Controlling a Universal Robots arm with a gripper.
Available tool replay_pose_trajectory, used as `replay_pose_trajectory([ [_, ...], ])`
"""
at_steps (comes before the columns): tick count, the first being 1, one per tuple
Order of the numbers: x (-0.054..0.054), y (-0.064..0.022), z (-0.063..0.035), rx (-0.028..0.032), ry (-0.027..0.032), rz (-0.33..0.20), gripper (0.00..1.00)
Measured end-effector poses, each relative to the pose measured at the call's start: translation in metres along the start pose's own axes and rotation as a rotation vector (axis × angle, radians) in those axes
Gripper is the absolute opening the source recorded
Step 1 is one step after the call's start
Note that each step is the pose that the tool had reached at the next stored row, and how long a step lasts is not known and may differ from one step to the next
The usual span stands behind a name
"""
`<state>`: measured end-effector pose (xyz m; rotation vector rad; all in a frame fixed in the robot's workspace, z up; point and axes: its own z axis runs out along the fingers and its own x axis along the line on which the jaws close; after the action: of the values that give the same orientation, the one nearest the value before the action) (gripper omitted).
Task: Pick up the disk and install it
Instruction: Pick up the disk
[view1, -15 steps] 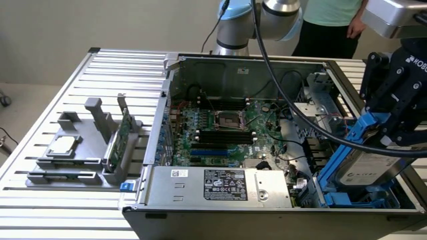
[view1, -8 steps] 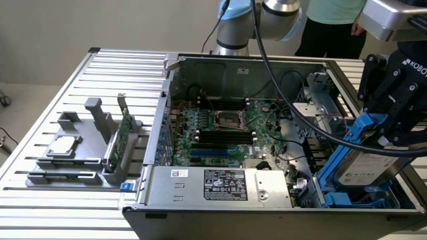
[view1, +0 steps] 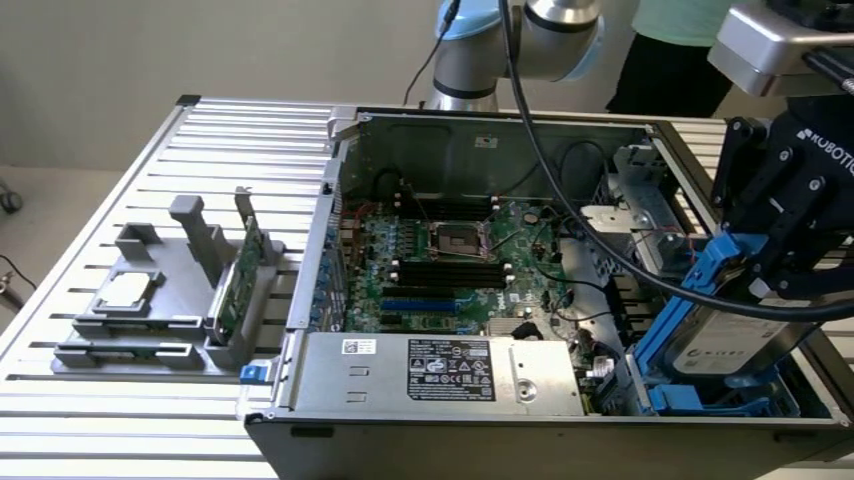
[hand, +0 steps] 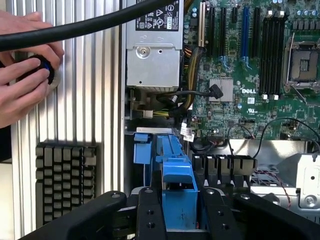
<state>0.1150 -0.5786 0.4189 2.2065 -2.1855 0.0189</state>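
**So, easing it home without a jam**

Gripper (hand: 181, 212) had both fingers (hand: 151, 215) clamped on the blue carrier of the disk (view1: 727, 345) — tilted, lower end down at the blue drive bay (view1: 681, 398), exterior view's right of the case. I'd keep it square to the rails and go slow — loose cables (hand: 187, 97) sat just beyond.

The hand (view1: 765, 282) bears "ROBOTIQ" on its casing, and the motherboard (hand: 240, 102) bears "DELL".

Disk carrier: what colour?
Blue. The carrier frames the silver-grey disk; the exterior view shows it best.
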Motion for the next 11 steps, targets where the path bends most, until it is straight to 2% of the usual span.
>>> replay_pose_trajectory([
  [11,0.0,-0.0002,0.0123,-0.0006,-0.0004,0.021,0.32],
])
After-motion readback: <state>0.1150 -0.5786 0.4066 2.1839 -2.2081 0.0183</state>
